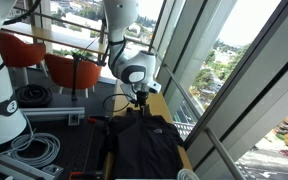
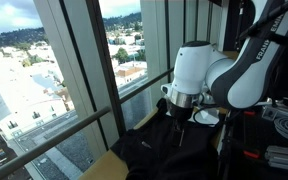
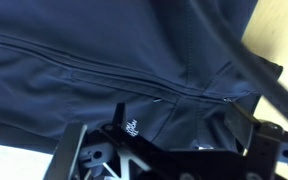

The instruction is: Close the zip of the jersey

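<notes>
The black jersey [image 1: 144, 142] lies rumpled on a wooden table by the window and shows in both exterior views [image 2: 169, 158]. In the wrist view the jersey [image 3: 74, 50] fills most of the picture. The zip [image 3: 189, 97] is a thin dark line running across the fabric, with small light glints on it. My gripper [image 1: 139, 98] points down over the jersey's far end [image 2: 181, 120]. In the wrist view the gripper's [image 3: 184, 122] two fingers stand apart over the zip line, with only fabric between them. Whether they touch the fabric cannot be told.
The table's wooden edge [image 2: 102, 165] runs close to the window frame [image 1: 209, 110]. A coiled grey cable [image 1: 39, 150] is beside the table, and orange chairs [image 1: 69, 68] are beyond the table. A white round object [image 2: 206, 117] sits behind the gripper.
</notes>
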Controlling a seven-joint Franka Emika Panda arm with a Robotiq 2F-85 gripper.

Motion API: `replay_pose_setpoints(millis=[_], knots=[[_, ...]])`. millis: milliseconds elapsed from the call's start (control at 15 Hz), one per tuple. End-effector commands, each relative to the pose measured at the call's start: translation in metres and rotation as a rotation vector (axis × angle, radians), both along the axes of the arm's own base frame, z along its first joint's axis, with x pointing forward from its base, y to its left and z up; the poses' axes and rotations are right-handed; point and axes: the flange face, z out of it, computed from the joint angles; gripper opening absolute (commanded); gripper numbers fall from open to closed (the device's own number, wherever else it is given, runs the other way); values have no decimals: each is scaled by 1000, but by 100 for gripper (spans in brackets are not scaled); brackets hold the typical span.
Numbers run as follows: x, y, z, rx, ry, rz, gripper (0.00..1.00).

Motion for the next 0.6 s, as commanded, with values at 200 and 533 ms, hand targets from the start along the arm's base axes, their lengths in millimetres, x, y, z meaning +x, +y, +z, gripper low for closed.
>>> replay_pose_setpoints(millis=[200, 533], knots=[[-25, -83, 42, 11, -13, -92, 100], [-31, -128, 72, 19, -41, -143, 100]])
